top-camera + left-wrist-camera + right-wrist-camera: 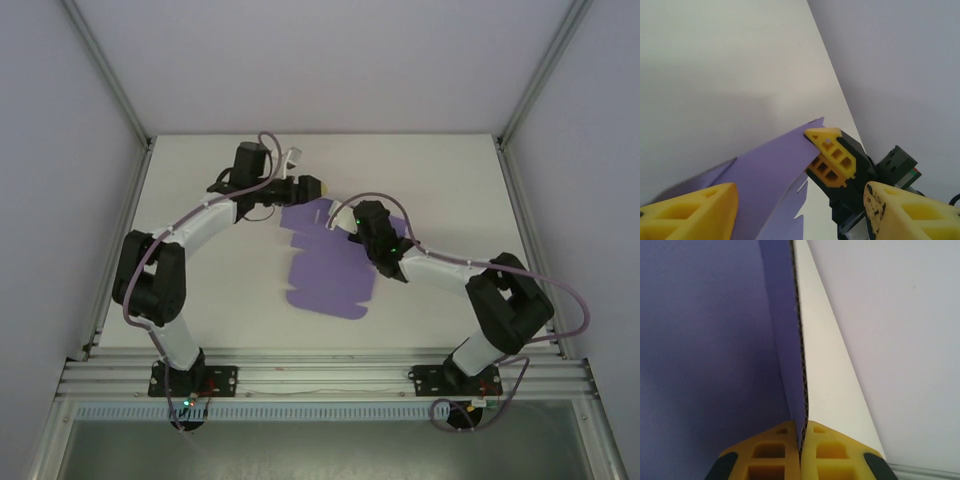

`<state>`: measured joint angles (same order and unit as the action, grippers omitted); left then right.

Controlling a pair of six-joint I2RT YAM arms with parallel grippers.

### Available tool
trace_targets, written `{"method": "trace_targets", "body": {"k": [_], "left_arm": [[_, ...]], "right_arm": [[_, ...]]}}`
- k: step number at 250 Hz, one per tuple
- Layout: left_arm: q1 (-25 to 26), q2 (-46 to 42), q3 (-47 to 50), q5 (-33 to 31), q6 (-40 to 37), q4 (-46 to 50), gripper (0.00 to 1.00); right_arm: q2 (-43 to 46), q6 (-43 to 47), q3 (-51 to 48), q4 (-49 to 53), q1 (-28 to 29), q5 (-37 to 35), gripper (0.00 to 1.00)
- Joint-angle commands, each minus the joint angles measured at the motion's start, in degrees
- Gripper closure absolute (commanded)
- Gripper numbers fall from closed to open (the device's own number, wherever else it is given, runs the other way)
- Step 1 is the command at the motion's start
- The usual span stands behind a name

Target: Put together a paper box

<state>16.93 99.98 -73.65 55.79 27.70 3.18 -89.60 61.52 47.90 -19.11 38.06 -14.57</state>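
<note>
Yellow fingers [765, 455] of the right hand [801, 450] are clenched on the upturned edge of the paper box [705, 340], pinching a raised flap. That flap is purple, with fine fluting showing along its cut edge.

From above, the paper box [330, 280] is an unfolded, many-flapped sheet lying mostly flat in the middle of the tabletop [220, 300], between the two arms. The right hand [345, 222] holds its far right part, and the left hand [315, 187] hangs at its far edge.

From the left wrist, the left hand [800, 189] has its fingers apart on either side of the lifted flap, gripping nothing that I can see.

The card looks light and fairly stiff but easy to crease or buckle, so it probably folds best along its scored lines. I would hold it near a flap's edge, close to a fold, with the other hand steadying the flat panel.

Count: one sheet, two arms, two hands.
</note>
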Motion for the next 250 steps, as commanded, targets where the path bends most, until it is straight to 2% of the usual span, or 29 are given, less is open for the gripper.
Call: {"method": "trace_targets", "body": {"k": [1,27,71,104,153,182,215,250], "left_arm": [[2.18,0.04,0.55,3.14,2.58,-0.77,0.38],[3.63,0.78,1.03,3.15,3.64,-2.95,0.39],[4.45,2.51,1.84,4.36,12.79,-12.71,0.48],[5.38,4.61,1.45,4.25,18.77,-20.58,0.49],[7.02,6.47,-1.23,4.6,21.77,-21.01,0.5],[7.24,6.52,-1.66,1.97,21.02,-19.81,0.49],[8.24,8.43,-0.94,1.71,28.02,-30.37,0.53],[9.91,10.6,-2.06,0.42,31.33,-33.68,0.54]], "right_arm": [[3.1,-4.99,0.61,-2.84,-0.36,1.01,1.0],[3.71,-6.0,0.35,-3.97,-0.35,0.33,1.0],[5.56,-8.21,-1.6,-5.32,-0.31,4.9,1.0],[6.0,-8.41,-2.65,-6.04,-0.31,7.66,1.0],[5.14,-6.76,-2.81,-7.77,-0.37,6.86,1.0],[5.88,-7.64,-3.42,-8.4,-0.37,8.7,1.0],[6.28,-8.86,-3.84,-8.93,-0.44,11.67,1.0],[6.55,-9.46,-4.61,-12.3,-0.42,11.95,1.0]]}}
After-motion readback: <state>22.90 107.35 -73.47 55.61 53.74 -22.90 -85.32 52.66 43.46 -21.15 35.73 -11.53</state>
